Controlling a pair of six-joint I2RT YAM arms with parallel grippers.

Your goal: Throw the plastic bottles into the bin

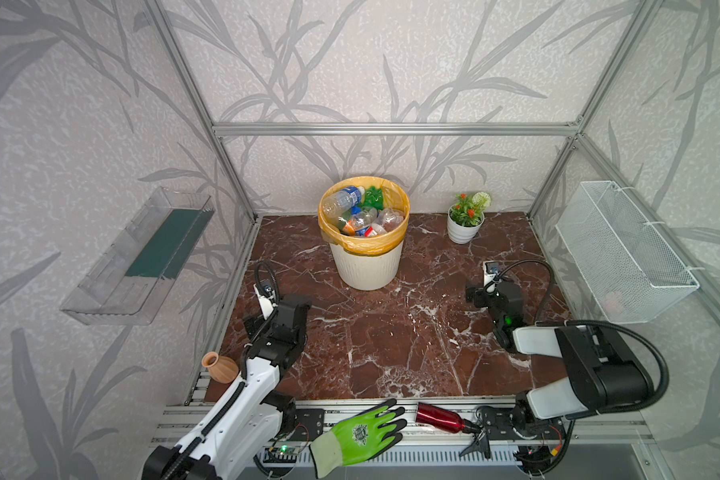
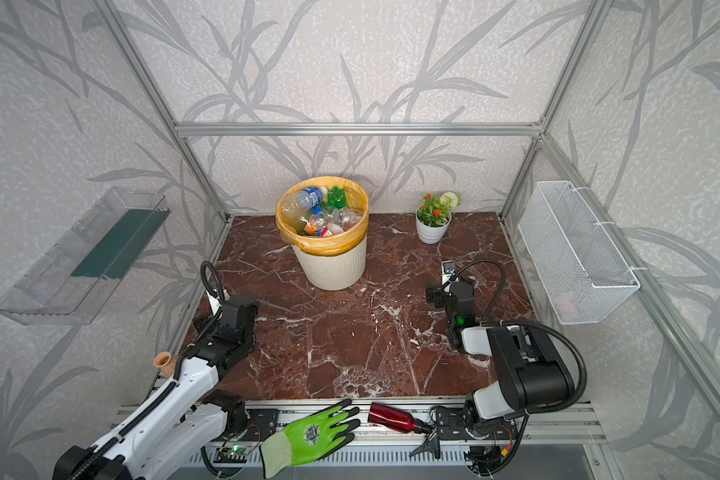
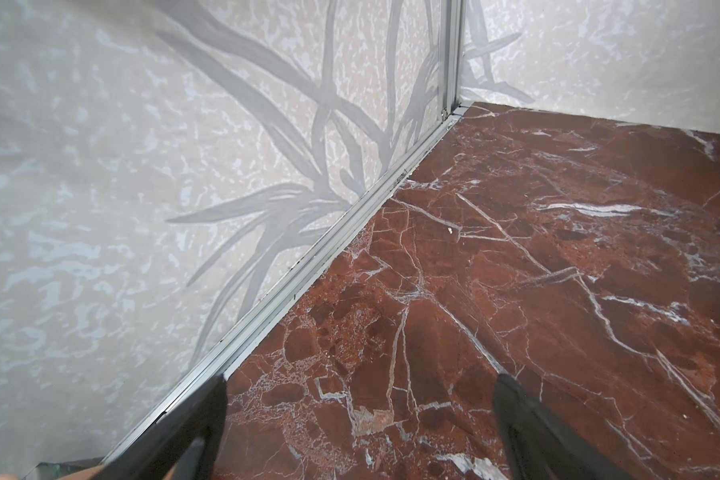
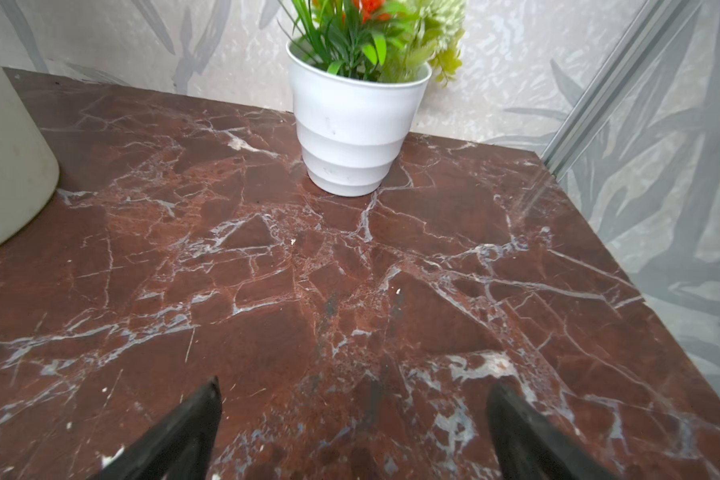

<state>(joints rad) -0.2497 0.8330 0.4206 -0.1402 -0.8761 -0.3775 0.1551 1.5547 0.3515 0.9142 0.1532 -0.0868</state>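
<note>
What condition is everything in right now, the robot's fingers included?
bin: upright, lined, nearly full
plastic bottles: piled inside the bin
left fingers: open, empty
right fingers: open, empty
flower pot: upright
red metal bottle: lying on its side
green glove: lying flat

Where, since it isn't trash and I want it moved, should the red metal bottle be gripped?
Probably mid-body on the red metal bottle, coming from above and closing across its width: it lies on its side along the rail.
</note>
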